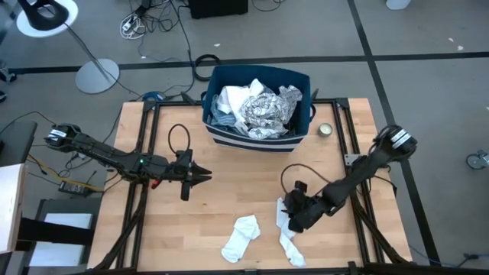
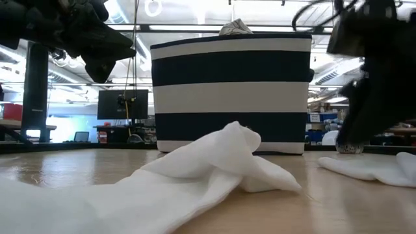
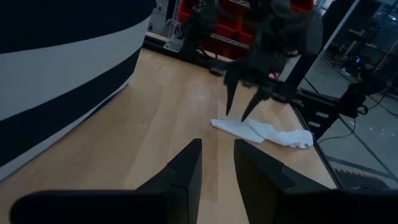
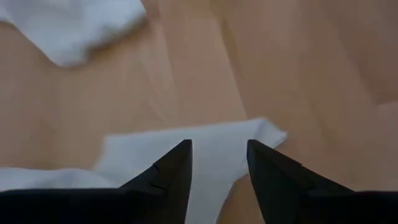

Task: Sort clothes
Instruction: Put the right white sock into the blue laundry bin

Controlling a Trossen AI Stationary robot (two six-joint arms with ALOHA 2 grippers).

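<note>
Two white socks lie flat on the wooden table near its front edge: one [image 1: 243, 237] [image 2: 214, 169] at the middle, one [image 1: 289, 238] [image 4: 205, 155] [image 3: 264, 132] to its right. My right gripper [image 1: 287, 217] [image 4: 219, 149] is open, its fingers pointing down close over the right sock's far end; I see no touch. My left gripper [image 1: 200, 177] [image 3: 217, 155] is open and empty above the table's left middle. More clothes [image 1: 258, 107], white, grey patterned and light blue, fill the dark blue striped bin [image 1: 260, 139] [image 2: 231, 91].
The bin stands at the table's far middle. A small round tin [image 1: 325, 130] sits to its right. Bare wood lies between the bin and the socks. Cables and a lamp base [image 1: 97, 75] are on the floor beyond the table.
</note>
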